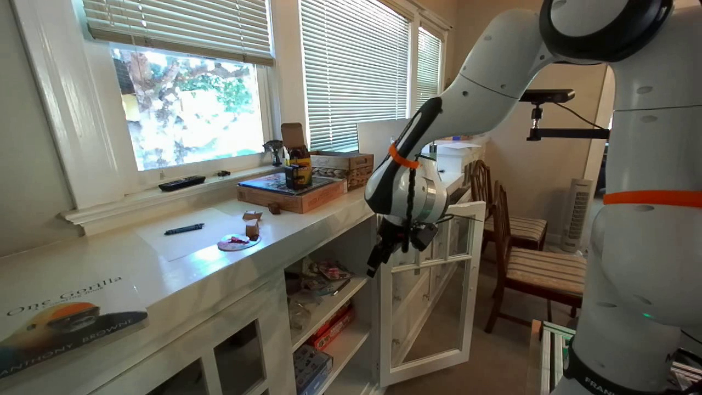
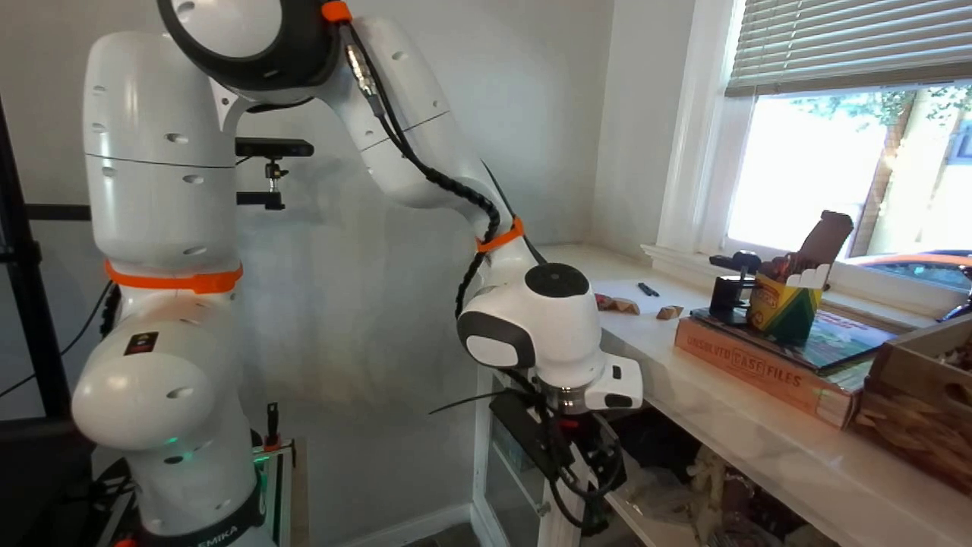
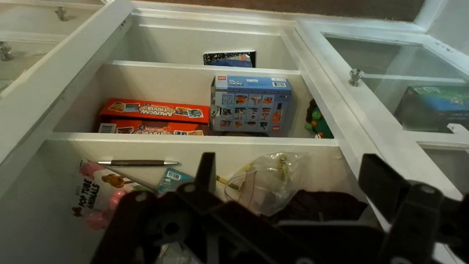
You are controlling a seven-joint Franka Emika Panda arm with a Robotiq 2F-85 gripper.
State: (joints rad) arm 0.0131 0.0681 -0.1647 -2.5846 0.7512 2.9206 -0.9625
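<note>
My black gripper [image 3: 288,165] is open and empty in the wrist view, with its fingers wide apart. It points at the top shelf of the open cabinet. A clear zip bag [image 3: 269,179] with yellowish things in it and a dark cloth-like item [image 3: 320,205] show between the fingers, apart from them. A yellow crayon [image 3: 227,181] lies by the bag. A pen [image 3: 139,162], a "Pop Tube Animals" pack [image 3: 93,190] and a teal packet [image 3: 174,178] lie to the left. The gripper also shows in both exterior views [image 1: 373,269] [image 2: 596,520], in front of the cabinet opening.
Lower shelves hold red trivia boxes [image 3: 155,112], a blue-grey Lego box [image 3: 253,104] and a notebook [image 3: 231,59]. The glass cabinet door [image 1: 466,307] stands open beside the gripper. On the countertop [image 1: 208,280] are a book [image 1: 71,329], a pen [image 1: 184,229] and a game box [image 1: 296,195].
</note>
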